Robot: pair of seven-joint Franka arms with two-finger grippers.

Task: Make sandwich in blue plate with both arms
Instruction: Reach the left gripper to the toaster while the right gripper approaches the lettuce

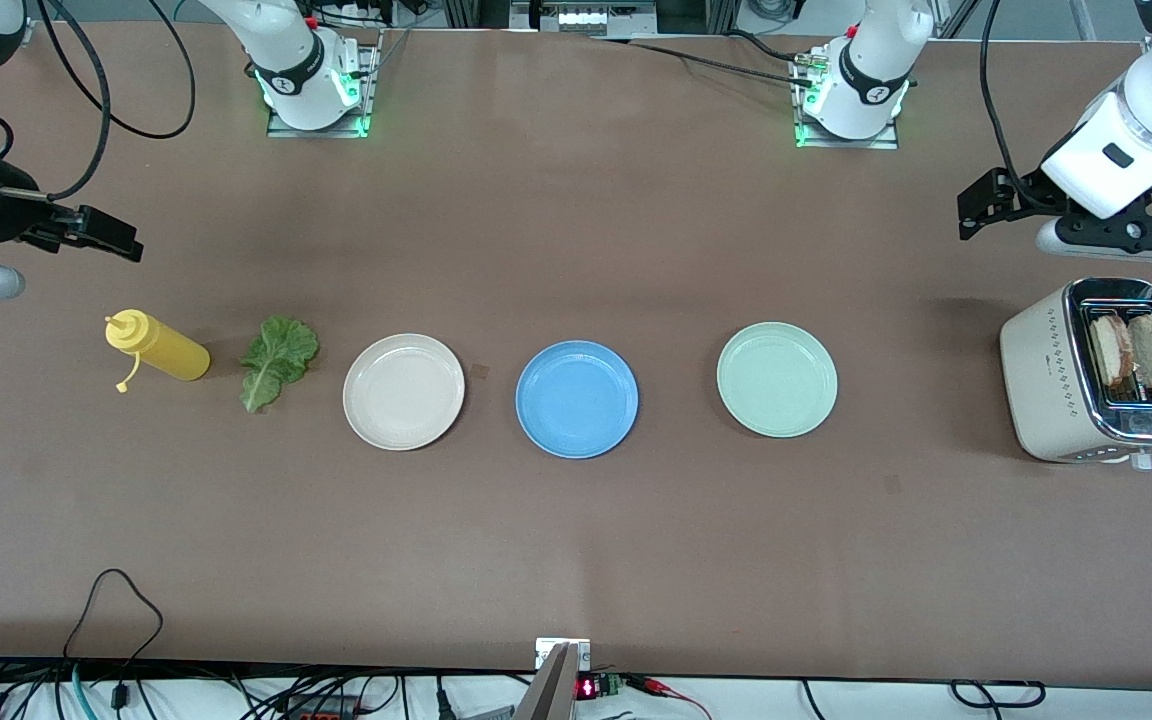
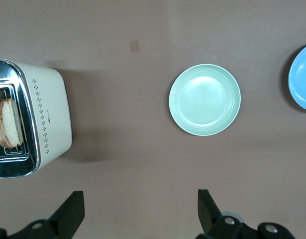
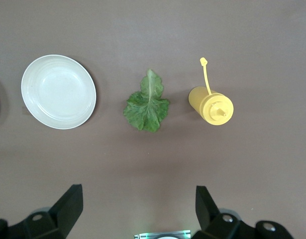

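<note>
The blue plate [image 1: 576, 398] lies bare at the table's middle, and its rim [image 2: 303, 77] shows at the edge of the left wrist view. Two bread slices [image 1: 1141, 348] [image 2: 6, 124] stand in the toaster's slots. A green lettuce leaf [image 1: 278, 360] [image 3: 147, 104] lies flat toward the right arm's end. My left gripper [image 2: 141, 206] hangs open and holds nothing, high over bare table beside the toaster. My right gripper [image 3: 139, 204] is open too, high over bare table by the leaf and the bottle.
A cream toaster [image 1: 1086, 380] [image 2: 43, 114] stands at the left arm's end. A mint-green plate [image 1: 777, 379] [image 2: 204, 99] and a cream-white plate [image 1: 403, 391] [image 3: 58, 91] flank the blue one. A yellow squeeze bottle [image 1: 158, 347] [image 3: 212, 105] lies beside the leaf.
</note>
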